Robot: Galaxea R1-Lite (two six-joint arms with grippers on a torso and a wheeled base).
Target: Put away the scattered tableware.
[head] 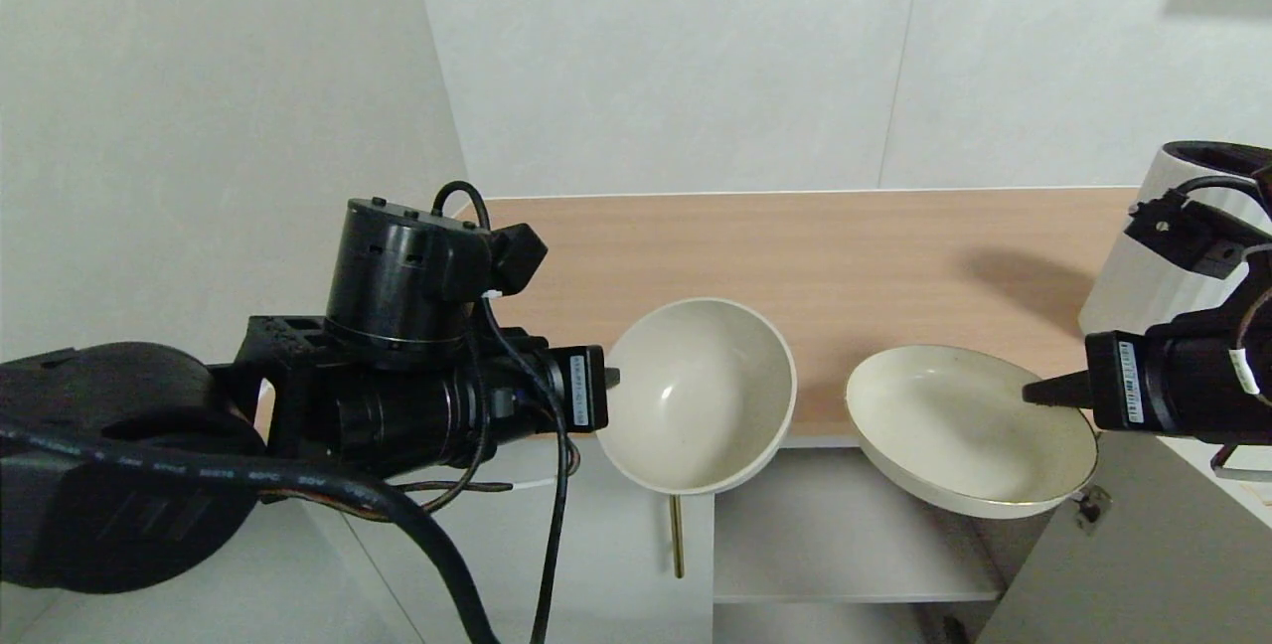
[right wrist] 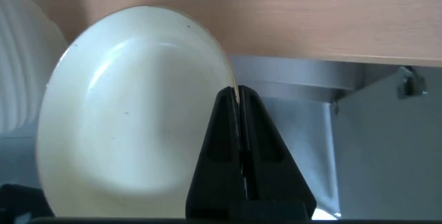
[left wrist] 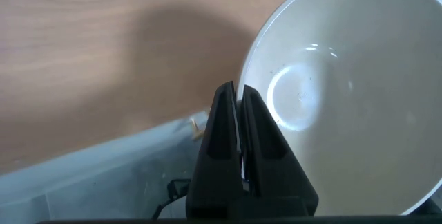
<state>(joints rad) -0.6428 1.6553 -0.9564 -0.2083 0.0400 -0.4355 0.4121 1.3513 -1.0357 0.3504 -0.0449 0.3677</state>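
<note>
The bowl (left wrist: pixel 345 92) runs off the left wrist view's edges, and the left hand (left wrist: pixel 238 94), pinched on its rim, covers that stretch; the plate (right wrist: pixel 131 113) likewise (the right hand (right wrist: pixel 238 96) clamped there hides the gripped bit); a white container (head: pixel 1133 276) is cut by the head view's edge and sits partly behind the right arm (head: pixel 1192 386); a brass handle (head: pixel 677 540) has its top behind the bowl; the fitting (head: pixel 1091 508) on the cupboard door (head: pixel 1143 564) is too small to tell.

Head overlooks bowl (head: pixel 696 396) and plate (head: pixel 969 430); wrists sit close.
</note>
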